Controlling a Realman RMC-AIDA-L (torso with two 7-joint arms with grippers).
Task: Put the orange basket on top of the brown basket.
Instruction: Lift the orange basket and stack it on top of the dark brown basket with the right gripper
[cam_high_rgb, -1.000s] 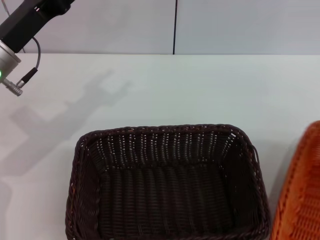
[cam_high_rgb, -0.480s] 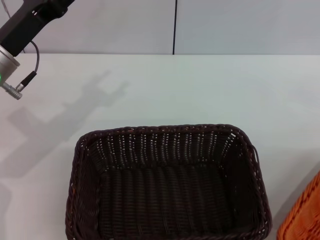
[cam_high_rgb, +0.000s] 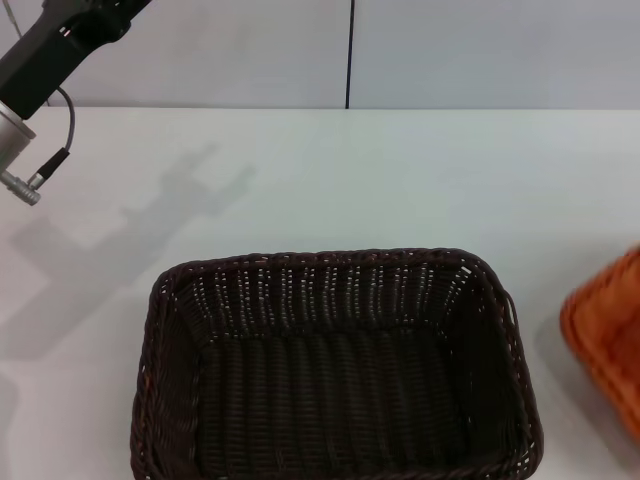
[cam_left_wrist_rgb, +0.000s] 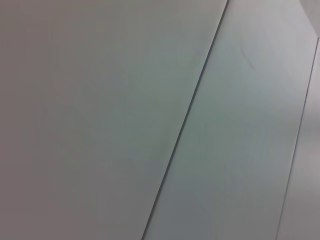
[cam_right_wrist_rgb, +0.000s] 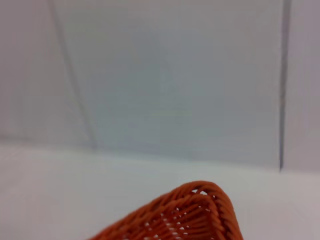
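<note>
This looks like a robot test bench in a lab or staged indoor workspace, not a home. A plain white tabletop (cam_high_rgb: 380, 180) runs back to a bare pale wall made of flat panels (cam_high_rgb: 480, 50) joined by thin dark seams (cam_high_rgb: 350, 55). The left arm (cam_high_rgb: 50, 60), dark with a metal collar and a cable plug, reaches in at the far left corner. Two woven baskets, one dark brown (cam_high_rgb: 335, 370) and one orange (cam_high_rgb: 610, 335), serve as props.
</note>
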